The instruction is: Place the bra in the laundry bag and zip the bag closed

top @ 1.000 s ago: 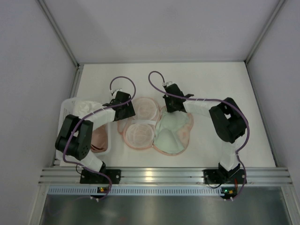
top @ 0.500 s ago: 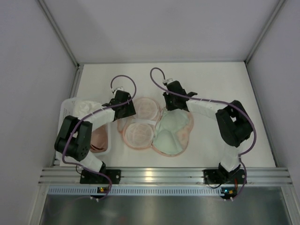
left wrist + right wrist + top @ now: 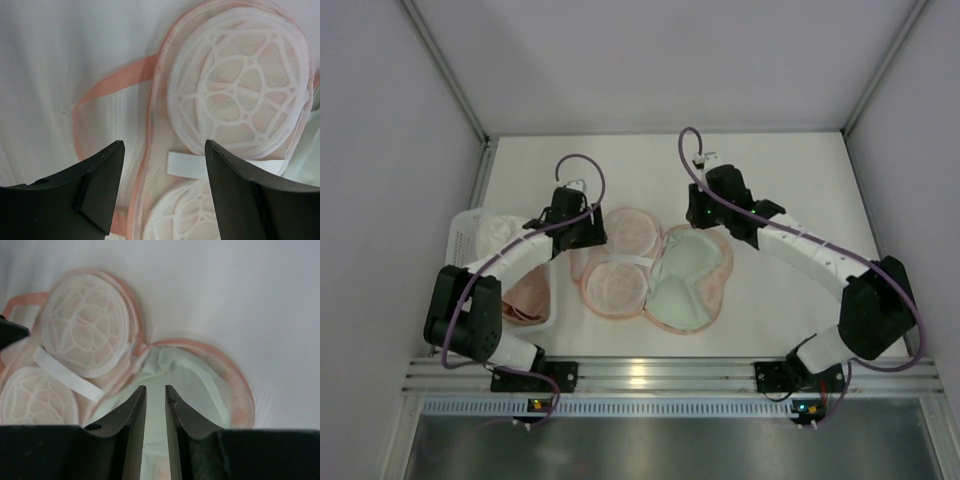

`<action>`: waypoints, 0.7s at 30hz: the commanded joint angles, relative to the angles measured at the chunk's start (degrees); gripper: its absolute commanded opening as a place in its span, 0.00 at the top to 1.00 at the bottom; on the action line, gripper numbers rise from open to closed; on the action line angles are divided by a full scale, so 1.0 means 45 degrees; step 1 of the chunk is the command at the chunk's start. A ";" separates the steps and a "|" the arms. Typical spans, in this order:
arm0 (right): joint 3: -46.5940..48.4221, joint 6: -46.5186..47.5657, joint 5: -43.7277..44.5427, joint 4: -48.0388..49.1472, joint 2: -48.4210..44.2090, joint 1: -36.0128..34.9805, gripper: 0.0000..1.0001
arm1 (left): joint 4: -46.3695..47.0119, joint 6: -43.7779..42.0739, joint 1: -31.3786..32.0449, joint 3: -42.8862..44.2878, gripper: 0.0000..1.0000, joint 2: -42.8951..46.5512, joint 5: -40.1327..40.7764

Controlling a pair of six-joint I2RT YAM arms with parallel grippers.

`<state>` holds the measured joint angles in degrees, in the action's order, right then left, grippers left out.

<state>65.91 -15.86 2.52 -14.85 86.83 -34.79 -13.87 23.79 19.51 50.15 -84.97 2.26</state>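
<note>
The open laundry bag's left half lies in the table's middle: two round pale-pink mesh cups with a whitish band across them. The mint-green bra lies in the bag's right half. My left gripper is open and empty, over the bag's left rim. In the left wrist view, its fingers straddle the rim and band. My right gripper hovers at the bag's far edge, jaws almost together with nothing between them. In the right wrist view it is above the bra.
A white plastic basket stands at the left edge with pinkish garments in it. A pink loop strap lies on the table left of the bag. Enclosure walls rise at the left, right and back.
My right arm has swung back and to the right, its gripper drawing away from the bag's far edge. My left gripper has shifted slightly back and left.
</note>
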 commanded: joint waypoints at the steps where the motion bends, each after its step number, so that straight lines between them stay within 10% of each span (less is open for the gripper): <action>1: -0.0992 -0.0343 0.0200 -0.0683 -0.1109 0.0425 0.77 | -0.0122 -0.0170 -0.0973 -0.0420 0.29 0.1010 -0.1475; 13: -0.3043 -0.1513 0.0572 -0.1465 -0.3161 0.1362 0.77 | 0.0659 -0.0267 -0.1464 -0.1124 0.36 -0.0062 -0.2319; 21: -0.3826 -0.1886 0.0513 -0.1719 -0.4158 0.1929 0.75 | 0.0991 -0.0404 -0.1425 -0.0715 0.60 -0.1351 -0.2806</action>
<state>48.73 -22.87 4.27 -22.00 70.08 -26.85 -12.53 22.94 12.91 45.60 -89.21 -8.54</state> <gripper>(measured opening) 0.250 0.456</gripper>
